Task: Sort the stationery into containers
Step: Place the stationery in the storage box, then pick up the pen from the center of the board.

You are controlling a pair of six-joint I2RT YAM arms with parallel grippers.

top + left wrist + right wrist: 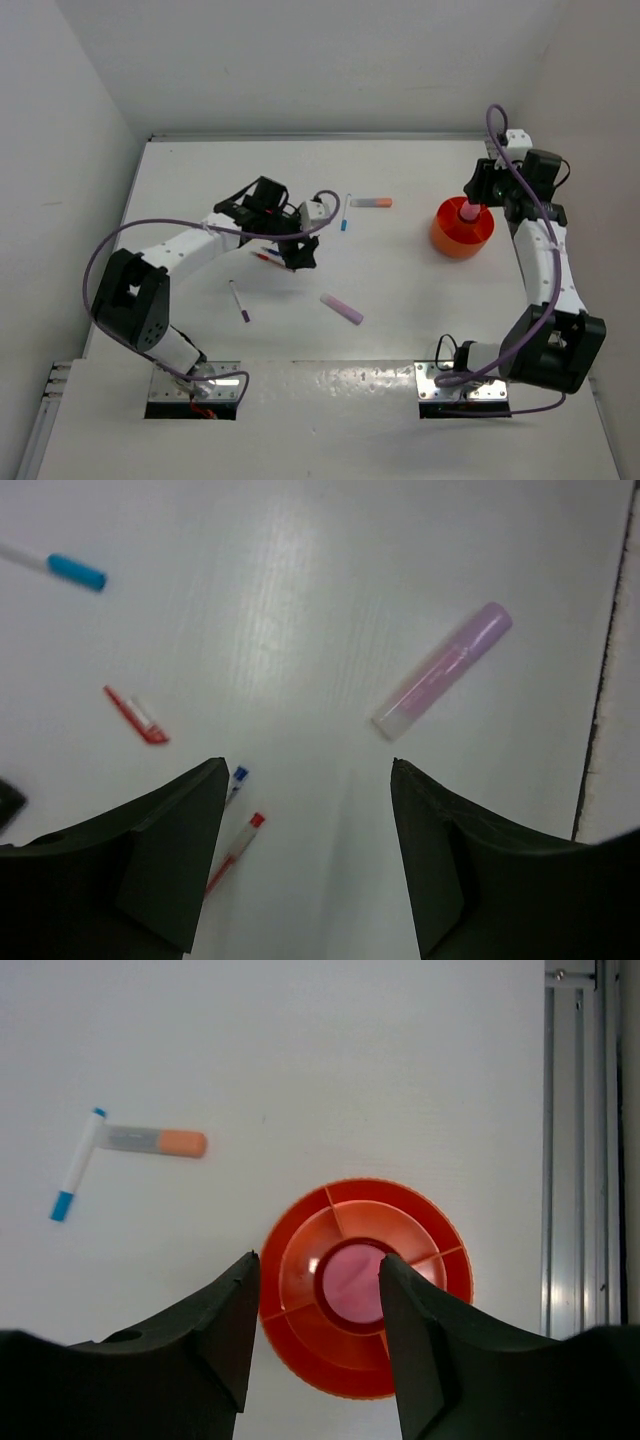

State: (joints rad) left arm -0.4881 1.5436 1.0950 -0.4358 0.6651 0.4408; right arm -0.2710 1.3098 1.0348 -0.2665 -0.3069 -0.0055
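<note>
**Left arm.** The left end effector stands wide with nothing between its fingers and hangs low over the worktop. A red-tipped pen and a blue-tipped pen lie flat just inside one finger, close to each other. A short red item, pen or cap, I cannot tell which, lies ahead on that same side. A blue-capped pen lies further ahead. A lilac marker lies ahead on the opposite side.

Judgement: a pick is being lined up. The next move calls for centring on the lilac marker, descending to the surface and closing.

**Right arm.** The right end effector is spread apart directly above the orange bowl. The pink-capped bottle stands in the centre compartment below it, and neither finger touches it.

Judgement: this item is delivered. The next move is a straight lift before travelling to the orange-grey marker, which lies ahead and well apart from the bowl.

**Edges and room.** The worktop edge runs beyond the lilac marker. A metal rail lies beside the bowl, leaving little margin on that side. Open surface lies between the two arms.
</note>
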